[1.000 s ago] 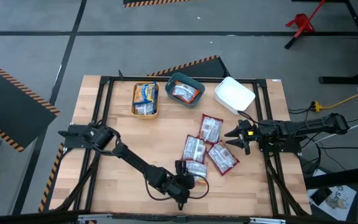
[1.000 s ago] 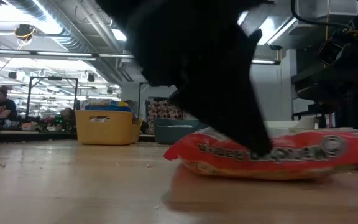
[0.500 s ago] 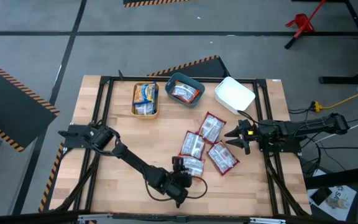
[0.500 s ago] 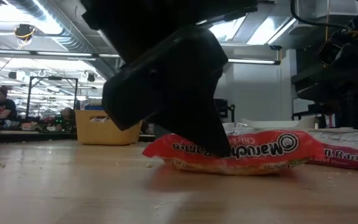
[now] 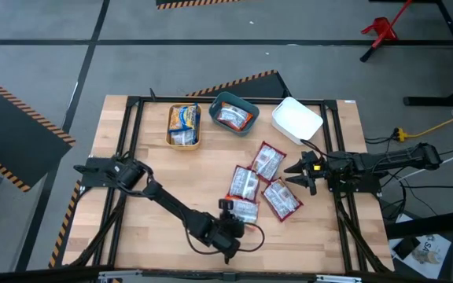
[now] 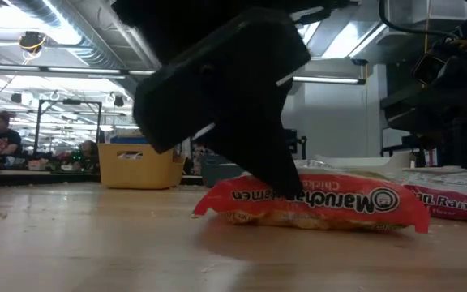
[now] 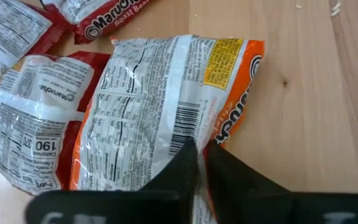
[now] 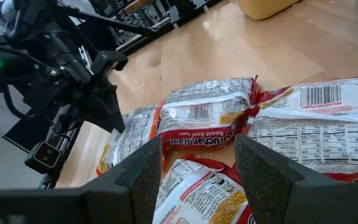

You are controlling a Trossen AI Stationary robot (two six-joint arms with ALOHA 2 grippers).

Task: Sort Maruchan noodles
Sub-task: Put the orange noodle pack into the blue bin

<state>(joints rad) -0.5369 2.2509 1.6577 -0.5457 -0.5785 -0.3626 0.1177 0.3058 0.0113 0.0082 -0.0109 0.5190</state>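
Note:
An orange-and-white Maruchan packet (image 5: pixel 246 211) lies back-up on the wood near the table's front edge, and my left gripper (image 5: pixel 228 214) is shut on it. Three dark red-and-white packets (image 5: pixel 244 185) (image 5: pixel 267 161) (image 5: pixel 281 198) lie flat just beyond it, overlapping. My right gripper (image 5: pixel 293 173) stands open at the right of that cluster, its fingers (image 8: pixel 148 163) apart over the packets and touching nothing. Other packets lie in the yellow bin (image 5: pixel 184 126) and the teal bin (image 5: pixel 233 112). My left gripper pinches the orange packet's edge (image 7: pixel 188 138), beside the barcode, between its two fingers. The fingers (image 6: pixel 270 166) slant down onto it from above. The packet (image 6: pixel 323 199) lies about level on the table.
The yellow, teal and white (image 5: pixel 296 119) bins stand in a row along the table's far edge. Bare wood (image 5: pixel 156 189) stretches across the table's left half. People and shelving show in the room beyond the table in the low view.
My left gripper has shifted a little toward the table's far and left edges and has shut on the orange packet's edge. The packet has slid and turned slightly on the wood with it.

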